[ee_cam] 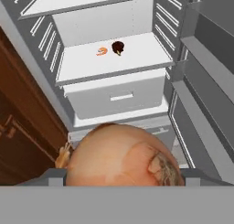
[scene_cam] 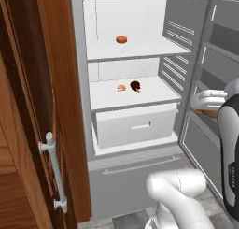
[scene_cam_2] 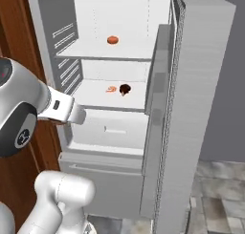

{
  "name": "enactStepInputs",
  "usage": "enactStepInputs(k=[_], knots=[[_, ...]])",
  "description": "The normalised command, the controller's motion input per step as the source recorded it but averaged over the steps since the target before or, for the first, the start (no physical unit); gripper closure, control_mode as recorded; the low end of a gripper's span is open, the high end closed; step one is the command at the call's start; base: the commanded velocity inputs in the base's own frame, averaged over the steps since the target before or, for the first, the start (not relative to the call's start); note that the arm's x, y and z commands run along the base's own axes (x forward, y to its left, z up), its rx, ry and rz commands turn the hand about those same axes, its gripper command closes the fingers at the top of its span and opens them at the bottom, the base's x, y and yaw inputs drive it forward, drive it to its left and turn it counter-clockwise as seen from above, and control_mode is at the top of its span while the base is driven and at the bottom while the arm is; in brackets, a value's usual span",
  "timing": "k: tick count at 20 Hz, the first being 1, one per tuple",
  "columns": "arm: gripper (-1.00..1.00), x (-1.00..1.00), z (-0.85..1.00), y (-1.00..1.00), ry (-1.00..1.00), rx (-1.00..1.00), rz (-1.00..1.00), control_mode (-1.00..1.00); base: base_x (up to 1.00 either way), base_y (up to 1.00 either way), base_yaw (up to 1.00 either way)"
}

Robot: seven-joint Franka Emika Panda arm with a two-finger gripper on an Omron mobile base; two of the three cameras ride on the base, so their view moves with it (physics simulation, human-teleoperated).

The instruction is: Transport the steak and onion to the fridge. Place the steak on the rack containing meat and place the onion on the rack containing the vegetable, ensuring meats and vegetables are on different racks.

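Onion [ee_cam: 123,154] sits pinched in the claw, low at six o'clock before the open fridge [scene_cam: 79,83], carried for the upper rack [scene_cam: 140,49] where the orange-red vegetable [scene_cam: 121,39] lies, while steak [scene_cam: 136,86] rests beside the shrimp piece [scene_cam: 121,88] on the lower rack [scene_cam: 107,99]

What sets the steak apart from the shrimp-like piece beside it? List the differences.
The steak is dark red-brown; the shrimp-like piece is pale orange. The steak is a rounded lump with a short stub; the shrimp-like piece is thin and curled. The steak looks bulkier. Both lie close together on the lower shelf of the fridge.
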Motion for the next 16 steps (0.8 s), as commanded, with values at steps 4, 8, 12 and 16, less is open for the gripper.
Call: enactStepInputs(k=[4,8,12,16], knots=[[1.0,0.0,0.0,0.0,0.0,0.0,0.0,1.0,1.0,0.16,0.0],[1.0,0.0,0.0,0.0,0.0,0.0,0.0,1.0,1.0,0.14,0.0],[1.0,0.0,0.0,0.0,0.0,0.0,0.0,1.0,1.0,0.04,0.0],[1.0,0.0,0.0,0.0,0.0,0.0,0.0,1.0,1.0,0.0,0.0]])
